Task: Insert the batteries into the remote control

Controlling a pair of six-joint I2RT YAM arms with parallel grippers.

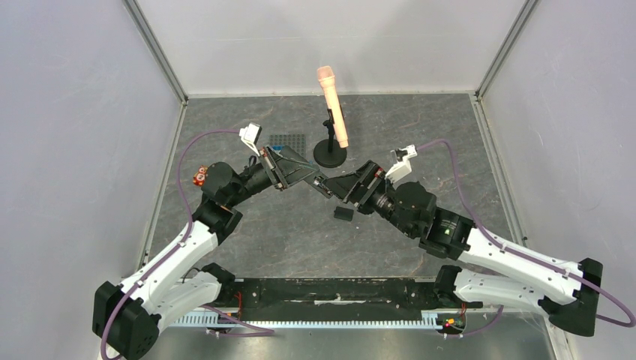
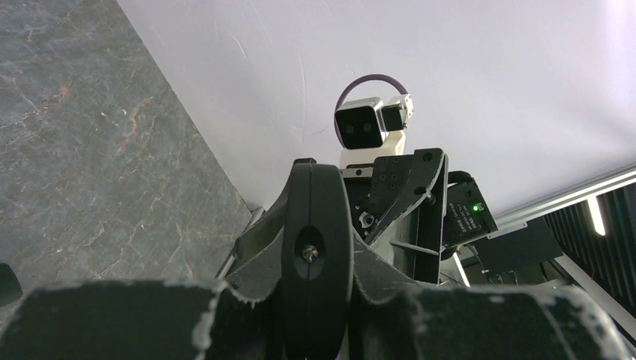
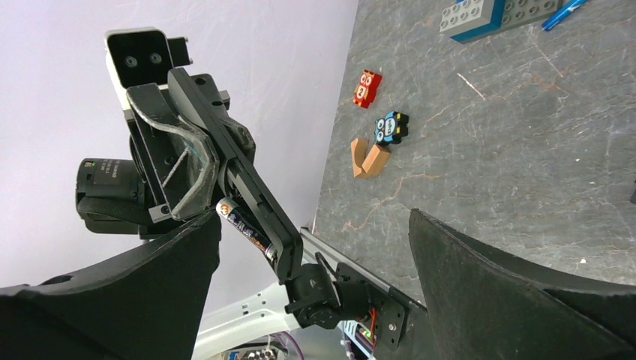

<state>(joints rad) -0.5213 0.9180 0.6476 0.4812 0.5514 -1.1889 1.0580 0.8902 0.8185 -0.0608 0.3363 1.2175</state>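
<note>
Table: grey marbled top, pale walls on three sides.

L arm and R arm both reach in twd centre; wrists nearly meet in mid-air, just in front of the mic stand.

Peach mic sits tilted on that stand, rear centre.

L gripper: fingers pressed onto the remote control, pinching it clear of the table. In R wrist view the remote is a slim black bar running diagonally, upper L to lower R. In L wrist view it is end-on, betw the fingers.

R gripper: fingers spread wide, nothing betw them. It faces the remote, close but apart.

Blue brick on the table, far edge of R wrist view.

Small flat black square piece lies on the table, near R wrist, untouched.

Battery: one seen, printed label, lying along the remote's underside, lengthwise. Cannot tell whether fully seated. No 2nd cell made out.

Small items on the table in R wrist view, well apart from the arms: wooden bit, blue-black toy just beside it, red toy further on.
</note>
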